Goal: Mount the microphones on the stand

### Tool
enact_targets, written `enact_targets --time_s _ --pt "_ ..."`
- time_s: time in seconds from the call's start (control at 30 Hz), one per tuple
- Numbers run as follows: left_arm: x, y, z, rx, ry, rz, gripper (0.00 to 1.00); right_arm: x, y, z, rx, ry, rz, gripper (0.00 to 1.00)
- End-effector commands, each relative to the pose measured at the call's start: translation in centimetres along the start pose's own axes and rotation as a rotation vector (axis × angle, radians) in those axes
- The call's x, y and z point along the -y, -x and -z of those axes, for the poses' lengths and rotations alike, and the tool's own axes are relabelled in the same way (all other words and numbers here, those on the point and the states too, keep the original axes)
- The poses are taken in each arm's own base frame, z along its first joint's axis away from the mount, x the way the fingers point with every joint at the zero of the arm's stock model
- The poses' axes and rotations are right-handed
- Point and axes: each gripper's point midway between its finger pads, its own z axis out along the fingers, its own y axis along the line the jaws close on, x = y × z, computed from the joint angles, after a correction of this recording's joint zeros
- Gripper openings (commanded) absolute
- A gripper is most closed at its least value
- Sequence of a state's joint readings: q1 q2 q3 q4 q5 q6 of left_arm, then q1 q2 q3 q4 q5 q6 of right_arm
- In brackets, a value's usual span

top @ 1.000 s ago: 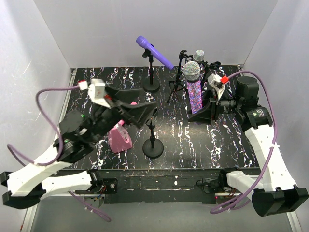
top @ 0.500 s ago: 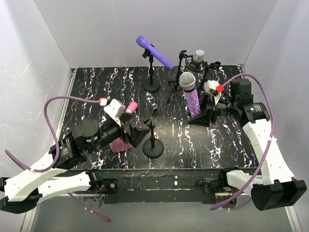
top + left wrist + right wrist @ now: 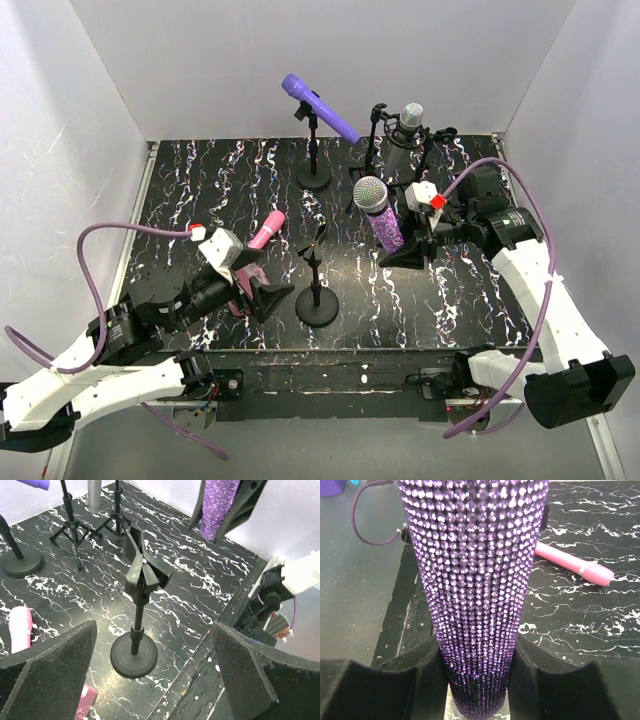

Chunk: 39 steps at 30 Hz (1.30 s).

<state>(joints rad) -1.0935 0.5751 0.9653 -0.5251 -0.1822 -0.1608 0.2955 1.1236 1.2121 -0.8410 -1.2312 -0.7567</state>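
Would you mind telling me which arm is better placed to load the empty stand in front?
Right. The right tool grips the glittery purple microphone close to the empty stand. The left tool is open and holds nothing; the pink microphone lies on the table beside it.

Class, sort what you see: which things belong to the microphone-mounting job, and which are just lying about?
Job: glittery purple microphone, in the right tool; pink microphone; plain purple microphone; silver-grey microphone; empty stand.
Lying about: pink block.
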Motion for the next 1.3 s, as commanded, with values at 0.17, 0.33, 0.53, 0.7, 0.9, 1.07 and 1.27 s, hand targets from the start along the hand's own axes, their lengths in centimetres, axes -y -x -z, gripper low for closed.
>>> enact_targets --time_s 0.17,0.33,0.53,0.7,0.9,1.07,1.27 --pt "2.0 -3.0 0.1 -0.048 -0.166 -0.132 0.98 -0.8 -0.3 -2.0 -0.004 0.11 0.079 0.01" --pt "3.0 -4.8 -0.1 -0.08 -0.24 -0.159 0.98 -1.3 -0.6 -2.4 0.0 0.142 0.122 0.01" --pt "4.1 -6.3 -0.3 -0.045 -0.343 -0.258 0.98 -1.4 -0.6 -3.3 0.029 0.198 0.134 0.01" --pt "3.6 -6.3 -2.1 -0.022 -0.315 -0.331 0.98 -0.9 -0.2 -4.7 0.042 0.235 0.124 0.01" --pt "0.2 -3.9 -3.8 0.032 -0.097 -0.382 0.98 0.9 0.0 -5.8 0.029 0.22 0.119 0.01" --pt "-1.1 -2.7 -4.6 0.083 0.015 -0.283 0.98 2.4 0.2 -6.0 0.014 0.18 0.125 0.01" --pt "-1.4 -2.3 -6.2 0.104 0.069 -0.184 0.98 3.0 0.1 -6.1 0.003 0.155 0.102 0.01"
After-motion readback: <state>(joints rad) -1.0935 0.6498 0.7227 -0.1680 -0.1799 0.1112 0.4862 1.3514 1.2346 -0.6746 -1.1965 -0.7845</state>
